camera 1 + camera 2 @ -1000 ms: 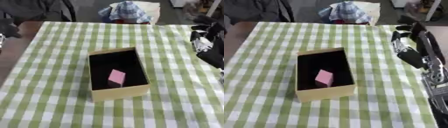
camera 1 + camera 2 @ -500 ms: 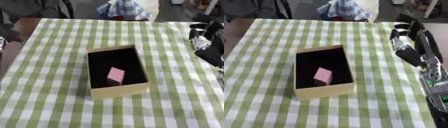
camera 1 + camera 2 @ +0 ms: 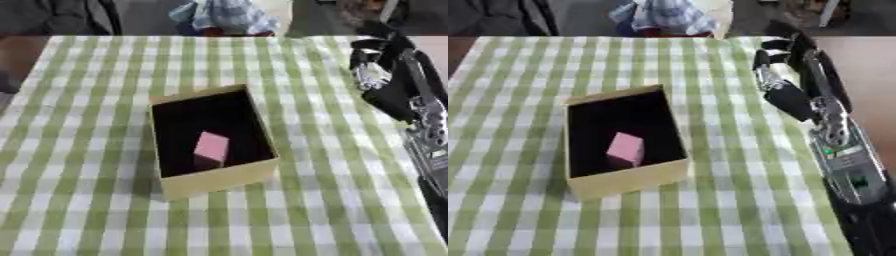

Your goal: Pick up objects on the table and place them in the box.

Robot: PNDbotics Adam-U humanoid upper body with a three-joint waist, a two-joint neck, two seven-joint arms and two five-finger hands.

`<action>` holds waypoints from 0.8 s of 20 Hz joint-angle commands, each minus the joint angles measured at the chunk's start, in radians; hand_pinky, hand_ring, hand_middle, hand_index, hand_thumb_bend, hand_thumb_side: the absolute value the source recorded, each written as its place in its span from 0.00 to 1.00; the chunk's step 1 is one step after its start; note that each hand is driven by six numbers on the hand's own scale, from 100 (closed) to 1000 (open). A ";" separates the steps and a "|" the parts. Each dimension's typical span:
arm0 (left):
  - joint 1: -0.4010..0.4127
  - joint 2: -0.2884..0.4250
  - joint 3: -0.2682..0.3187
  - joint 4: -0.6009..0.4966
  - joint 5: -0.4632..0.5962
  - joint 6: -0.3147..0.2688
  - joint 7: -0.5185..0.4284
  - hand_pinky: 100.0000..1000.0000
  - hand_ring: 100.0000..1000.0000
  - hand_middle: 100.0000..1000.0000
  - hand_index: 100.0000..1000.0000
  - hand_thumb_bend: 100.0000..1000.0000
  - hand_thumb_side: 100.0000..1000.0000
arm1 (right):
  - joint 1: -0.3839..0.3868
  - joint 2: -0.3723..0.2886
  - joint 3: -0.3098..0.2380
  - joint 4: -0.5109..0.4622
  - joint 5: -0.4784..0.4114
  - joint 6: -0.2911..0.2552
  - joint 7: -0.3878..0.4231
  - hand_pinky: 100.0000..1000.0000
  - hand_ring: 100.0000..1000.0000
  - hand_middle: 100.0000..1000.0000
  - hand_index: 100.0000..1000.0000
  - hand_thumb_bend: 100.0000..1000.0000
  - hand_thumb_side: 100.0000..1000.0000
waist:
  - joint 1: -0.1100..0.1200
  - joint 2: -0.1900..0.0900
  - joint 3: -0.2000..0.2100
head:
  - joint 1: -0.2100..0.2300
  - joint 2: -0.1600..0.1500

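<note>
Inside the tan cardboard box (image 3: pixel 627 177) at table centre lies a pink block (image 3: pixel 626 149), unmoved since a second ago; only the camera has tilted. At three o'clock the right hand (image 3: pixel 773 75) hangs with fingers curled on nothing, and no loose object shows on the green checked tablecloth (image 3: pixel 527 80), so the task looks done.

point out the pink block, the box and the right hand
pink block (image 3: pixel 211 147), left eye view, on its top face
box (image 3: pixel 223 178), left eye view, on its near outer wall
right hand (image 3: pixel 779 89), right eye view, on the palm
</note>
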 commanded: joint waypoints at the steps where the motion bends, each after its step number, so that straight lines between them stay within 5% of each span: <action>1: -0.008 0.012 0.010 -0.009 -0.004 -0.001 -0.005 0.75 0.54 0.54 0.76 0.00 0.85 | -0.012 -0.017 -0.008 -0.006 -0.003 -0.001 -0.004 0.67 0.77 0.79 0.91 0.00 0.39 | 0.003 -0.013 0.002 | -0.009 0.007; 16: -0.005 0.003 0.012 -0.006 -0.005 0.000 -0.005 0.75 0.54 0.53 0.76 0.00 0.86 | -0.012 -0.017 -0.012 -0.005 -0.002 -0.001 -0.006 0.67 0.77 0.79 0.91 0.00 0.39 | 0.005 -0.007 -0.005 | -0.028 -0.004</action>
